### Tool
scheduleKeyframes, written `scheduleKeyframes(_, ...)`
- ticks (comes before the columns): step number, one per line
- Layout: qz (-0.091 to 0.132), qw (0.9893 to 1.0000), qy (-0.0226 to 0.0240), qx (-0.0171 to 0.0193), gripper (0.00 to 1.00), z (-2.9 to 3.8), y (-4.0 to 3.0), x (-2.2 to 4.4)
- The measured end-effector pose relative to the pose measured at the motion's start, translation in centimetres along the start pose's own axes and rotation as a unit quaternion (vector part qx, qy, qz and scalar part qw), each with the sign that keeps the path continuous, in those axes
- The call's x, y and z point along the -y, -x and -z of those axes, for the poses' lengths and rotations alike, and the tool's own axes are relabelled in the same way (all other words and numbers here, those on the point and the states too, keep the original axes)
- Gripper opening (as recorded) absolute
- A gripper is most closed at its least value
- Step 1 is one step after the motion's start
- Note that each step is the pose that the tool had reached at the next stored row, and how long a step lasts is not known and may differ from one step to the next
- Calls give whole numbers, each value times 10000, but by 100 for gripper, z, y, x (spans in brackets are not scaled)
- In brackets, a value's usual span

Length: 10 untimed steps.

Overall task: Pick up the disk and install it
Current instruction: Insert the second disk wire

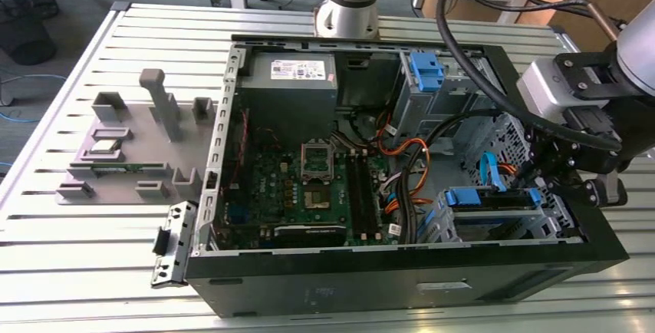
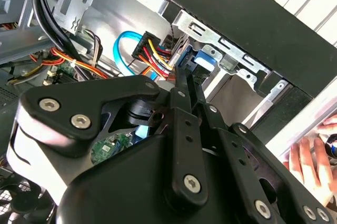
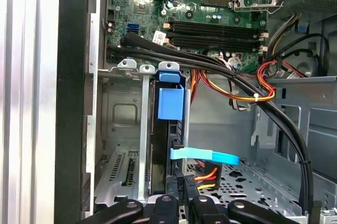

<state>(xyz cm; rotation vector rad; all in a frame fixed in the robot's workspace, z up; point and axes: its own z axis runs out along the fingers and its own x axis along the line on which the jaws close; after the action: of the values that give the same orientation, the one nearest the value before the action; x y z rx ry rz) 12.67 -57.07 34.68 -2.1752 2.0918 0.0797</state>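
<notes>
The hand (image 2: pixel 185 84) is seen closed in the second wrist view, its two thin fingers (image 2: pixel 181 124) pressed together with nothing held between them, their tips set close against the rear end of the disk (image 3: pixel 169 145). In the first wrist view the disk is found standing on edge in the drive cage (image 3: pixel 131 68), blue-railed, its blue latch (image 3: pixel 171 103) towards the motherboard (image 3: pixel 210 2) at 12 o'clock. In the exterior view the cage sits at about 4 o'clock in the open computer case (image 1: pixel 409 264). The disk appears largely seated.

A blue data cable (image 3: pixel 205 155) and a red-yellow power bundle (image 3: pixel 202 174) are crowded around the fingertips; these could be snagged or pinched if the hand is driven deeper. A tilted push could jam the rails. A person's hand (image 2: pixel 310 161) is seen just outside the case wall, where contact with the arm could occur.
</notes>
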Motion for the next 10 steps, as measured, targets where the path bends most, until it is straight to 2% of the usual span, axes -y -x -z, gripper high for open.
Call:
scheduleKeyframes(5, 19, 10000, -33, 5, 17, -9, -4, -15)
scheduleKeyframes(8, 33, 10000, -69, 12, 17, -16, -7, -33)
scheduleKeyframes(10, 35, 10000, -74, 12, 17, -20, -8, -33)
